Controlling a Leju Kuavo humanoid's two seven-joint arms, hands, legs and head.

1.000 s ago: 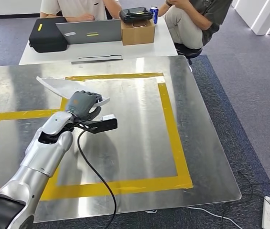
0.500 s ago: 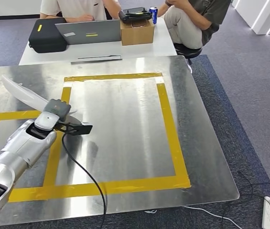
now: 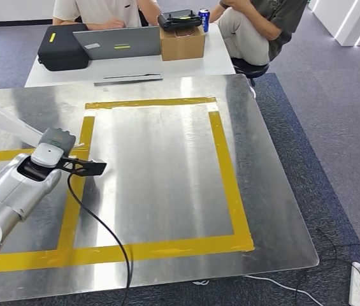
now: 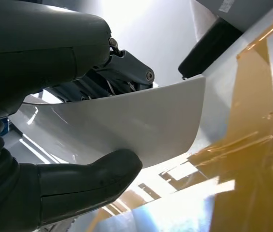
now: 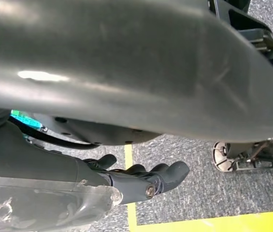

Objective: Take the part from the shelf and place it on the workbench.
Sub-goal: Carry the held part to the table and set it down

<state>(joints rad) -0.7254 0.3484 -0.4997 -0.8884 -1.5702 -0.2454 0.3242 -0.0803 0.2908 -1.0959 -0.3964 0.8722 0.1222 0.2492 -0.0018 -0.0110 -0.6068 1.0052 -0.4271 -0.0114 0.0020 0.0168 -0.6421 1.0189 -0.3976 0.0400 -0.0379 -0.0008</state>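
— White, that part [image 3: 4, 120], a long thin curved panel. Where does it sit?

— In the left hand [image 3: 55, 141]. From the head view the hand is over the left side of the metal desk [image 3: 168, 166], above the yellow tape [image 3: 225, 172] outline near its left edge, and the panel sticks out past the hand toward the far left.

— Is the grasp clear?

— The left wrist view shows it well: the thick thumb [image 4: 87, 181] lies along one face of the panel [image 4: 127, 125] and the darker fingers [image 4: 127, 72] sit against the other face, so the panel is pinched between them.

— Is it touching the desk?

— I cannot tell; the desk and tape show close behind the panel's edge in the wrist view.

— And the right hand?

— In the right wrist view the right hand [image 5: 146, 181] hangs over grey carpet [image 5: 200, 188] with a yellow line [image 5: 215, 223] on it. Its dark fingers are stretched out close together with nothing in them.

— What else is around?

— A black cable [image 3: 106, 233] runs from the left wrist across the desk to its near edge. Beyond the metal desk is a white table [image 3: 134, 64] with a black case [image 3: 62, 48], a grey laptop [image 3: 120, 42], a cardboard box [image 3: 183, 42] carrying a black controller [image 3: 180, 20], and a blue can [image 3: 206, 18]. Two people [image 3: 259, 25] sit at it. A white power strip [image 3: 357, 284] lies on the carpet at right.
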